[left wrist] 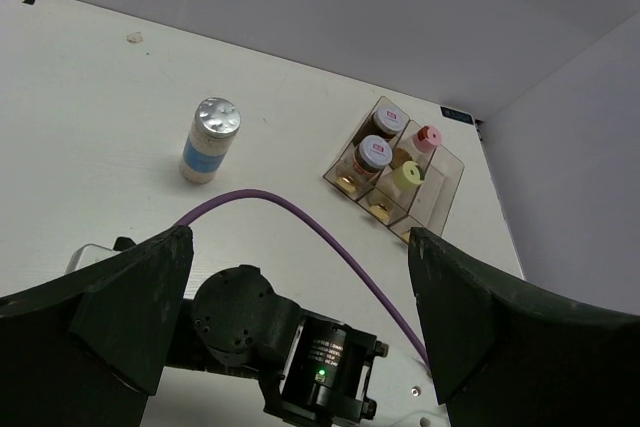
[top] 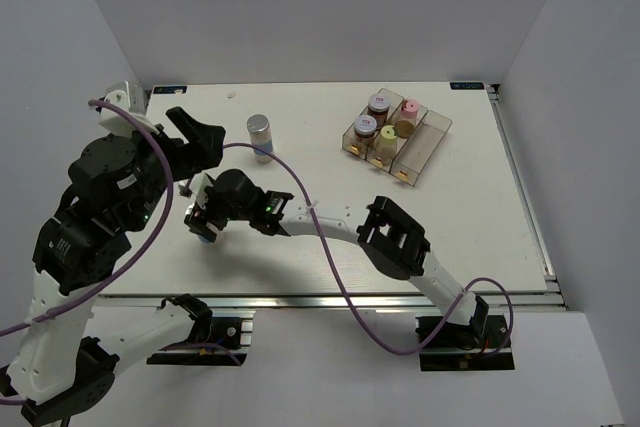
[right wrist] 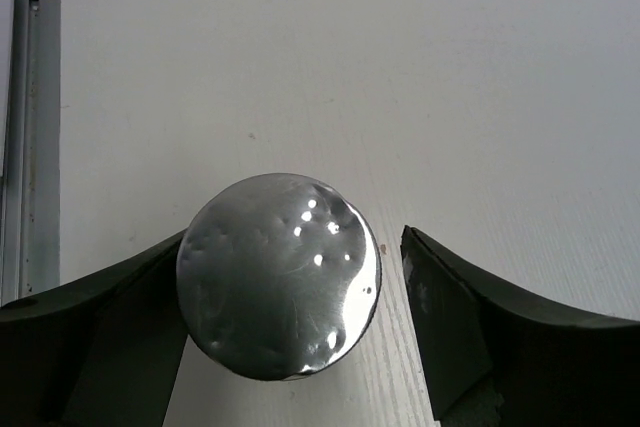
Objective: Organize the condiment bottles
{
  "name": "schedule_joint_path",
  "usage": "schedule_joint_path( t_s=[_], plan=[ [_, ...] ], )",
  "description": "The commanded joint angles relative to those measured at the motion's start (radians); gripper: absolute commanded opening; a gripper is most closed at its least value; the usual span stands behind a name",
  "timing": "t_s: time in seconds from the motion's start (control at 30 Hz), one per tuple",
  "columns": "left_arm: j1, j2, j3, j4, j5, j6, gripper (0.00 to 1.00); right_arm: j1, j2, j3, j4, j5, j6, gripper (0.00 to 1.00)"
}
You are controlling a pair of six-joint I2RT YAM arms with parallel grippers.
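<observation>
The right pincer (right wrist: 295, 237) stands wide around a silver-lidded bottle (right wrist: 278, 277). One finger is touching or just beside the lid's edge, and a clear gap shows on the other side, so nothing is gripped yet. In the top view this pincer (top: 203, 227) sits low over the near-left part of the table (top: 480, 207), with the bottle almost hidden beneath it.

That bottle stands upright. Its long axis is vertical and its round lid points straight up at the wrist camera, so the fingers meet its sides squarely.

The step in hand looks like the pick of this bottle. The next move calls for closing evenly on the body below the lid, lifting straight up, then carrying it well across the table to the tray (top: 425, 142).

The left pincer (left wrist: 300, 242) is also wide and holds nothing, raised above the table. Near it, the second silver-lidded bottle (top: 260, 135) stands upright and alone.

The tray lies well apart, toward the far right. One slot holds the two brown bottles (top: 371, 116), and the middle slot holds the pink-lidded bottle (top: 408, 112) and the yellow bottle (top: 387, 137). All four are upright. The remaining slot shows no bottle, and I judge that both silver-lidded ones belong there.
</observation>
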Motion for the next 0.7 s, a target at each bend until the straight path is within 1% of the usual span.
schedule_joint_path(
  t_s=[0.0, 0.03, 0.07, 0.13, 0.2, 0.27, 0.33, 0.37, 0.4, 0.43, 0.47, 0.5, 0.53, 0.57, 0.63, 0.67],
  plan=[
    [-0.003, 0.009, -0.013, -0.008, -0.002, 0.010, 0.98, -0.001, 0.004, 0.028, 0.067, -0.010, 0.013, 0.80],
    [-0.003, 0.009, -0.013, -0.008, 0.000, 0.010, 0.98, 0.000, 0.004, 0.022, 0.076, -0.018, 0.013, 0.77],
    [-0.003, 0.012, -0.012, -0.011, 0.001, 0.010, 0.98, 0.000, 0.003, 0.014, 0.090, -0.035, 0.010, 0.68],
    [-0.003, 0.016, -0.003, -0.019, 0.000, 0.009, 0.98, -0.001, 0.000, 0.002, 0.108, -0.040, 0.005, 0.58],
    [-0.003, 0.015, 0.002, -0.024, -0.003, 0.010, 0.98, -0.006, -0.023, -0.030, 0.130, -0.050, 0.002, 0.27],
    [-0.003, 0.012, 0.004, -0.021, -0.008, 0.012, 0.98, -0.013, -0.055, -0.076, 0.159, -0.044, -0.005, 0.01],
    [-0.003, 0.006, 0.000, -0.013, -0.011, 0.014, 0.98, -0.038, -0.126, -0.140, 0.168, -0.062, -0.012, 0.00],
    [-0.003, 0.004, -0.006, -0.008, -0.011, 0.014, 0.98, -0.053, -0.152, -0.157, 0.158, -0.119, -0.007, 0.00],
    [-0.003, 0.003, -0.009, -0.002, -0.011, 0.018, 0.98, -0.073, -0.214, -0.173, 0.120, -0.165, -0.001, 0.00],
    [-0.003, 0.001, -0.013, 0.012, -0.009, 0.021, 0.98, -0.125, -0.247, -0.199, 0.095, -0.229, 0.005, 0.00],
    [-0.003, 0.001, -0.024, 0.018, -0.008, 0.023, 0.98, -0.157, -0.276, -0.208, 0.063, -0.373, 0.028, 0.00],
    [-0.003, 0.001, -0.030, 0.027, -0.006, 0.030, 0.98, -0.191, -0.339, -0.220, 0.012, -0.439, 0.045, 0.00],
    [-0.003, 0.001, -0.036, 0.045, -0.006, 0.035, 0.98, -0.255, -0.374, -0.269, -0.002, -0.502, 0.057, 0.00],
    [-0.003, 0.006, -0.050, 0.053, -0.011, 0.038, 0.98, -0.286, -0.449, -0.300, -0.013, -0.573, 0.070, 0.00],
    [-0.003, 0.007, -0.073, 0.090, -0.015, 0.055, 0.98, -0.349, -0.520, -0.340, -0.109, -0.598, 0.038, 0.00],
    [-0.003, 0.009, -0.087, 0.102, -0.023, 0.058, 0.98, -0.371, -0.589, -0.369, -0.149, -0.627, -0.005, 0.00]
  ],
)
